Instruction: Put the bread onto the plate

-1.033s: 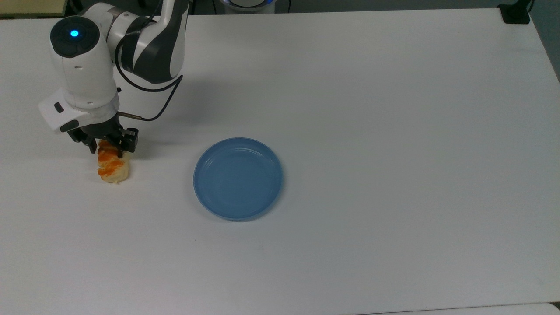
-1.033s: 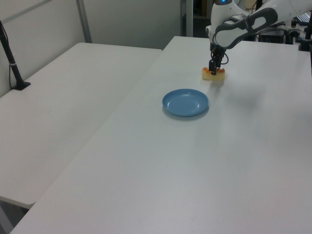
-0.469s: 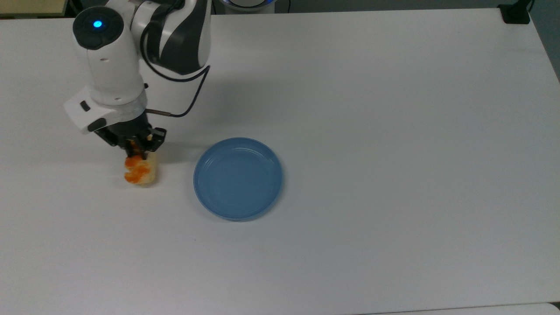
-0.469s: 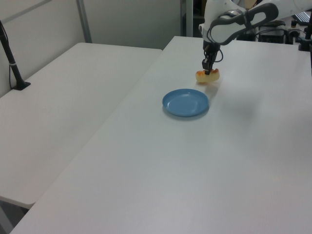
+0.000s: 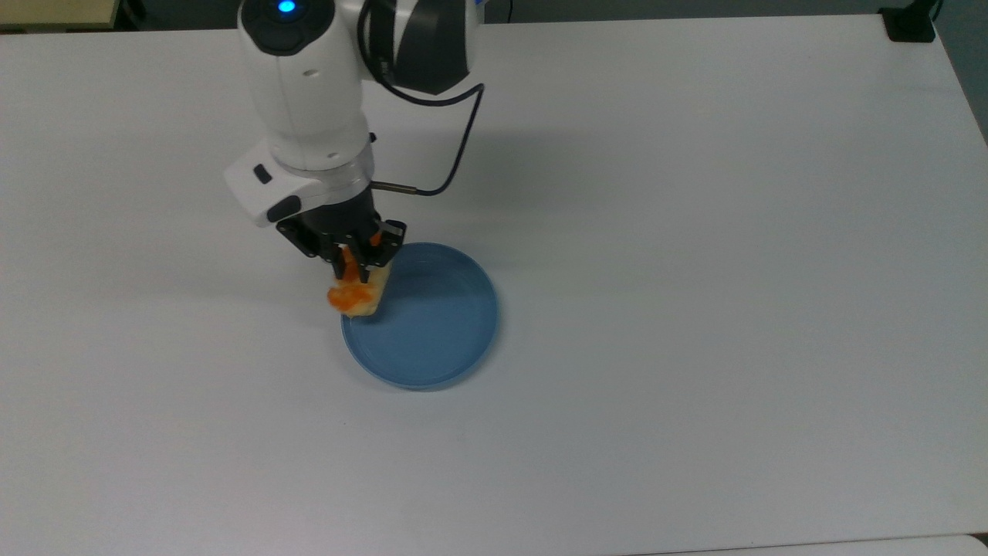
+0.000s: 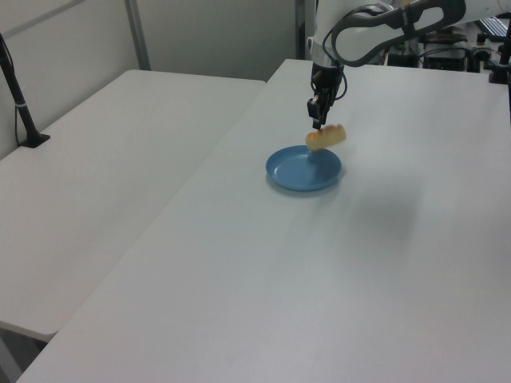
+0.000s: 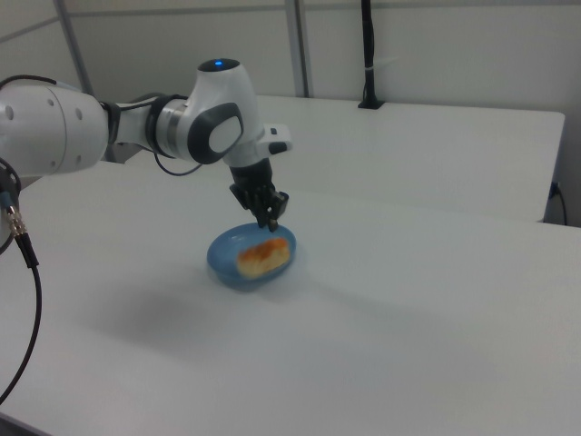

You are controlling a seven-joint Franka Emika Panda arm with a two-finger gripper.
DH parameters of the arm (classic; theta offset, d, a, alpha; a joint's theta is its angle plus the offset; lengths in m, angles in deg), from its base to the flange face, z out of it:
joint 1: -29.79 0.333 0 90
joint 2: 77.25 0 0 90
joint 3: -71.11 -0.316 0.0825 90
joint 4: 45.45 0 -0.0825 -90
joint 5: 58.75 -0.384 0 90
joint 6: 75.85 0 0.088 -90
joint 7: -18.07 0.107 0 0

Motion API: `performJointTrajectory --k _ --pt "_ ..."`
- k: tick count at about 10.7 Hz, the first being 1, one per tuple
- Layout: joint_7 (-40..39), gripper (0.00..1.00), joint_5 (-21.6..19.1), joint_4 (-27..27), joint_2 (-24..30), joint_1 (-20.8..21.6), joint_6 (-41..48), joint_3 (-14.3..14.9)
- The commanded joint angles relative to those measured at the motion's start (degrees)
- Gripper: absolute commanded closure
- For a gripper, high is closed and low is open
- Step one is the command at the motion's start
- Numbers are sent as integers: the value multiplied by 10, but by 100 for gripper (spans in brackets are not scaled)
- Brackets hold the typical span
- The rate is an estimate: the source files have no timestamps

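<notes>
Item one, the desk [image 5: 695, 232]: a broad white surface that carries the plate. Item two, the arm [image 5: 309, 100]: white Franka, reaching down from the top view's upper left toward the middle. Item three, the plate [image 5: 440, 324]: round, blue, shallow, nothing resting in it yet. Item four, the end effector [image 5: 355, 259]: black fingers pinched on the upper end of the bread. Item five, the bread [image 5: 356, 292]: you have it hanging clear of the desk, its orange-striped face showing in the top view, where it overlaps the plate's left rim; the left view puts it in the air above the plate [image 6: 303, 169], tilted, and the right view shows its toasted face over the plate [image 7: 222, 259]. Step in hand, as you may judge it: the carry, nearly over the target. The next move calls for you to bring the bread further toward the plate's middle, lower it until it sits low over the blue surface, then part the fingers. Change from a second ago: the bread then sat on the desk, well to the top view's left of the plate, with the end effector around it; it has since been lifted and carried across to the rim.
</notes>
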State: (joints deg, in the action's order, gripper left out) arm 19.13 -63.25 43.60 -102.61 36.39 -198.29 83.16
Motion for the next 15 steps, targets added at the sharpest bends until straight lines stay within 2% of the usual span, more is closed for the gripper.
performJointTrajectory --k 1,3,4,5,6,7,8,10,13,15 --pt "88 72 9 -5 5 3 -43 -46" --pt "109 72 26 -2 0 3 -63 -58" --pt "109 58 27 -2 0 3 -63 -58" --pt "108 38 27 -3 4 2 -58 -57" --pt "105 27 27 -3 11 -1 -46 -56" --pt "104 6 27 -5 17 -2 -21 -55" --pt "103 0 27 -5 19 -2 -5 -55" --pt "93 0 27 -4 47 -10 48 -57" --pt "11 0 27 1 157 -64 242 -74" --pt "12 0 41 4 216 -76 293 -77"
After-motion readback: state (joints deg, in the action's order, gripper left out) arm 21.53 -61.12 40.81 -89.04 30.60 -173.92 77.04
